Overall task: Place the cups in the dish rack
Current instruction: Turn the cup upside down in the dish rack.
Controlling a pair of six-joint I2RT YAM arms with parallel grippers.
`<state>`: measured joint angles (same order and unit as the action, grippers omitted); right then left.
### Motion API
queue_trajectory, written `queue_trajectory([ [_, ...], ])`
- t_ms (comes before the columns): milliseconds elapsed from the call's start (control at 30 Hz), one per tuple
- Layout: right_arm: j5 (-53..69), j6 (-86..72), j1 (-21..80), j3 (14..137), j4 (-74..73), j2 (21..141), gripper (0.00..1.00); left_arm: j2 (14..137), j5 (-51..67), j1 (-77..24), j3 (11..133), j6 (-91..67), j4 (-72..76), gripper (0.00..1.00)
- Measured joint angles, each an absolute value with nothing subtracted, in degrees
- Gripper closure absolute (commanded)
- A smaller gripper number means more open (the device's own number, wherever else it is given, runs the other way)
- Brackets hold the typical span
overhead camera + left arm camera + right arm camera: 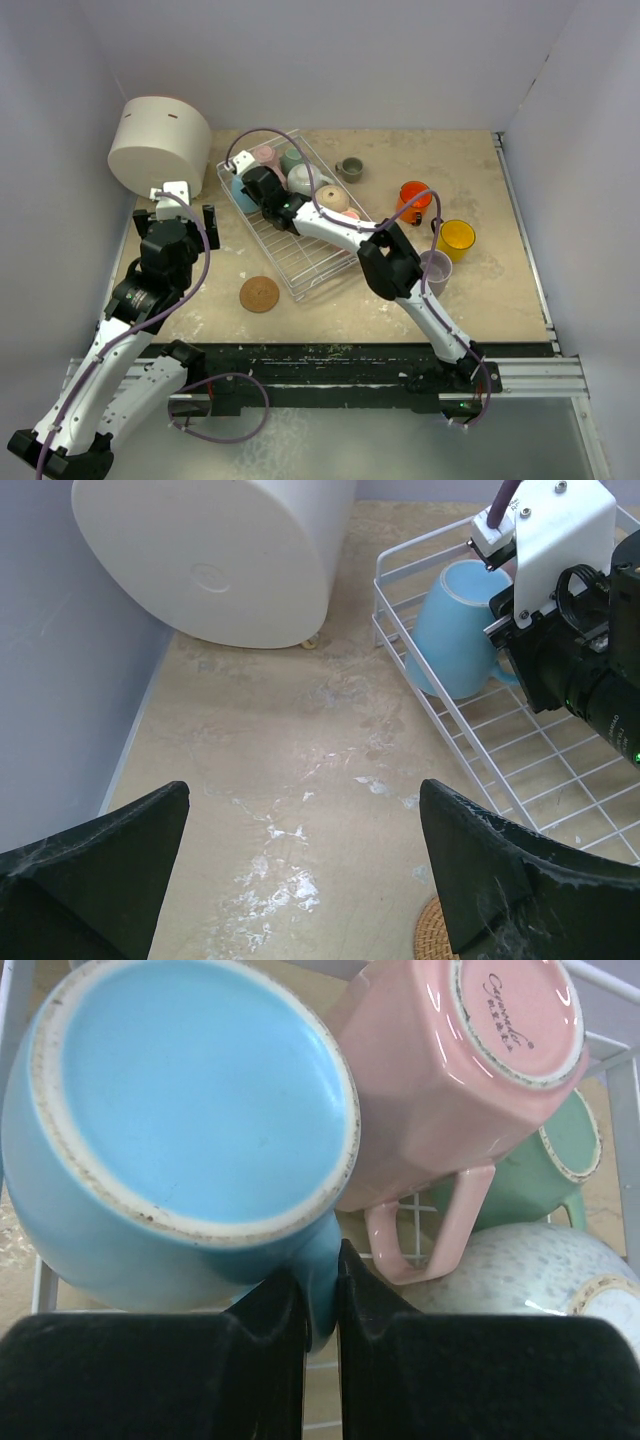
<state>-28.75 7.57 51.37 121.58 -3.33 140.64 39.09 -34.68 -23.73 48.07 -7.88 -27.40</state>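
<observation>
Worktop (350, 310): beige stone-patterned surface, walled at the far, left and right edges.
Dish rack (290, 258): white wire basket, set askew left of centre, one end towards the far edge. The near half of its grid is mostly bare.
Right gripper (320, 1305): reaches into the far end of the dish rack. Its fingers are pinched together on the handle of the light blue mug (190, 1110).
Light blue mug: inverted, base facing the wrist camera, at the far left corner of the dish rack. It touches the pink mug (460, 1070).
Pink mug: inverted, handle pointing towards the gripper, printed maker's mark on the base.
Teal mug (560, 1160): behind the pink mug and partly hidden by it.
White speckled mug (520, 1280): inside the dish rack, just beside the pink mug's handle.
Beige mug (333, 197): at the right side of the dish rack, beside the right arm.
Olive-grey cup (349, 169): upright on the worktop, just right of the dish rack, towards the far edge.
Orange mug (413, 197): upright on the worktop, right of centre.
Yellow mug (456, 237): upright, towards the right edge, near the orange mug.
Lilac mug (436, 268): upright, just nearer than the yellow mug, partly covered by the right arm.
Left gripper (305, 810): fingers spread wide with nothing between them, above bare worktop near the left edge.
White cylindrical container (158, 145): at the far left corner, tilted.
Cork coaster (260, 294): flat on the worktop, just beside the near corner of the dish rack.
</observation>
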Motion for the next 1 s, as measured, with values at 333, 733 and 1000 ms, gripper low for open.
queue_trajectory([
  [333,-30.8,12.7,51.4,119.2,1.4,140.6,0.98,39.1,-34.5,-23.6,48.1,-7.9,-27.4,0.01],
  [733,-28.4,13.5,51.4,118.9,2.2,140.6,0.72,39.0,-34.3,-23.6,48.1,-7.9,-27.3,0.01],
  [1000,-25.9,13.3,51.4,117.6,2.3,137.7,0.58,38.8,-34.3,-23.6,48.0,-7.9,-27.2,0.01],
])
